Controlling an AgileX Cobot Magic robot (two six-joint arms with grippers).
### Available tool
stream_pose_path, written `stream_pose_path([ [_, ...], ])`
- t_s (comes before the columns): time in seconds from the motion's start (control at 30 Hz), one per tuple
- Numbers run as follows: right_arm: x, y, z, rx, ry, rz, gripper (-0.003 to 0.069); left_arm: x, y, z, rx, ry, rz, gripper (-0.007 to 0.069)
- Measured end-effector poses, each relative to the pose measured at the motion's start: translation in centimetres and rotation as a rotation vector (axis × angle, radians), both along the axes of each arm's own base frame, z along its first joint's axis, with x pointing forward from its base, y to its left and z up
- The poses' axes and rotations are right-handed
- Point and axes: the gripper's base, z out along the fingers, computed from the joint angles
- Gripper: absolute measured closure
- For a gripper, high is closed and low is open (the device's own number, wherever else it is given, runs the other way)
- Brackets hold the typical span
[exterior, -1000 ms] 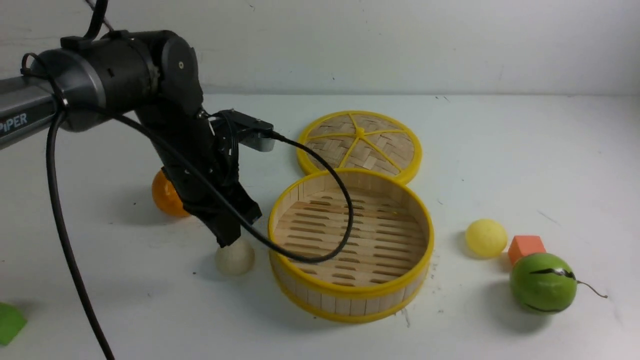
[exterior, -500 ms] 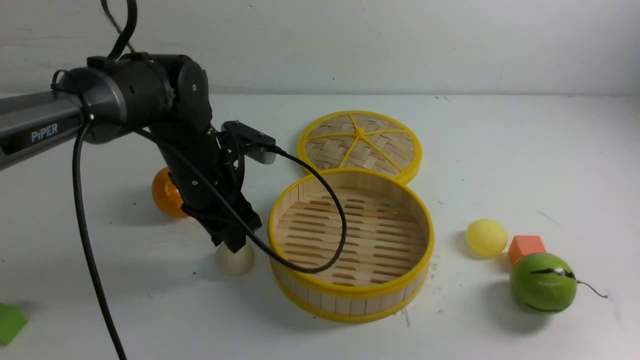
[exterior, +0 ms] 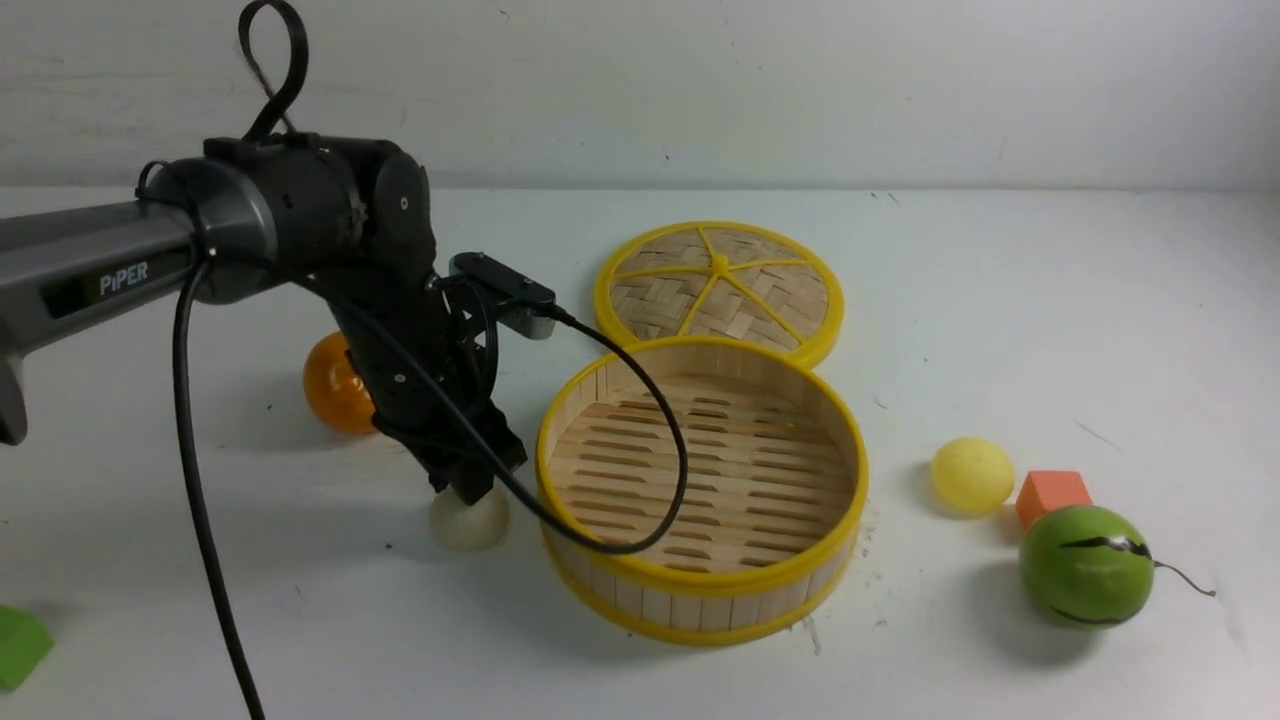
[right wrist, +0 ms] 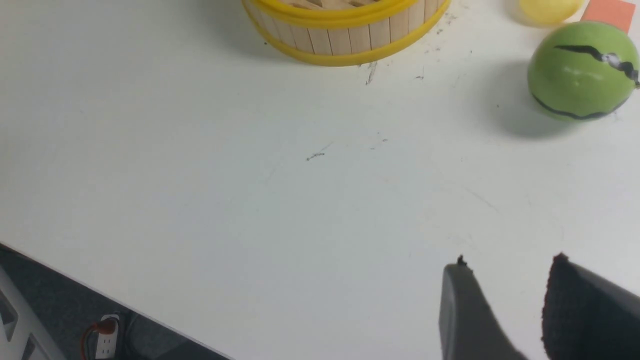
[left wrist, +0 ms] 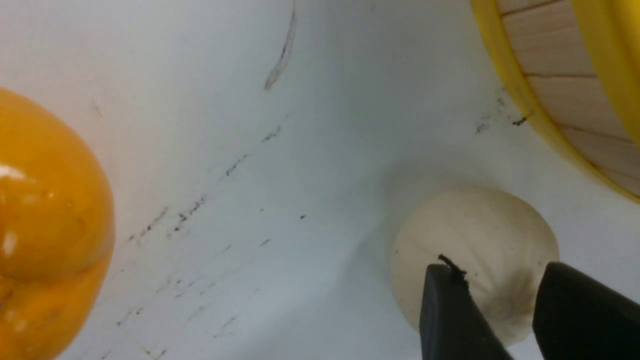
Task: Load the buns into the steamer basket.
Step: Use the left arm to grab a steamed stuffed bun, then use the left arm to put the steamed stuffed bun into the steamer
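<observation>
Green, a small block (exterior: 18,645) lies at the near left edge of the white table (exterior: 1000,300). Farther in sits a glossy orange (exterior: 332,388), partly hidden behind the left arm. Right of it, the left gripper (exterior: 470,490) points steeply down, its tip right over the cream bun (exterior: 468,522). In the left wrist view the two black fingers (left wrist: 445,310) stand apart. The bun's top shows in the gap between them, and the bun looks wider than that gap. It rests on the table, just left of the basket (exterior: 700,590) and close to its wall, though I cannot tell if they touch.

The basket is upright with only its bare slatted floor showing. Its lid (exterior: 720,290) lies flat just beyond the far rim.

Right of the basket, clear of it, the yellow bun (exterior: 972,476) sits on the table, with an orange cube (exterior: 1052,495) just beside it. A green ball (exterior: 1085,565) lies a little nearer, right by the cube.

The right gripper (right wrist: 510,265) hangs over bare table nearer than the basket and ball, its jaws parted and holding nothing.
</observation>
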Motion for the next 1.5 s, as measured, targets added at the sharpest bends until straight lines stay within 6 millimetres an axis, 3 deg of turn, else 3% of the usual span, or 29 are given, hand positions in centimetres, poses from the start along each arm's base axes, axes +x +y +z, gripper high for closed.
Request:
stream_pose_path([
  [0.73,0.0,0.0,0.0,0.000,0.000,0.000,0.0419,0.5,0.0,-1.3,0.021,-0.004,-0.006,0.0393],
  [0.87,0.0,0.0,0.0,0.000,0.000,0.000,0.0419,0.4,0.1,-1.4,0.028,0.015,-0.008,0.0469],
  [1.0,0.0,0.0,0.0,0.002,0.000,0.001,0.0419,0.2,0.2,-1.3,0.037,0.033,-0.011,0.0620],
  [1.1,0.0,0.0,0.0,0.002,0.000,0.001,0.0419,0.1,0.3,-0.9,0.053,0.029,-0.017,0.0638],
  [1.2,0.0,0.0,0.0,0.002,0.000,0.001,0.0419,-0.3,0.9,0.9,0.085,-0.004,-0.001,0.0638],
  [1.37,0.1,0.0,0.0,-0.002,-0.008,-0.005,0.0419,-2.3,1.7,7.3,0.043,-0.127,0.089,0.0638],
  [1.43,0.2,-0.1,0.1,0.000,-0.021,-0.022,0.0419,-3.0,1.1,8.9,-0.009,-0.150,0.096,0.0638],
  [1.5,0.4,-0.3,0.2,0.002,-0.037,-0.054,0.0419,-3.8,-0.8,10.4,-0.073,-0.169,0.069,0.0638],
])
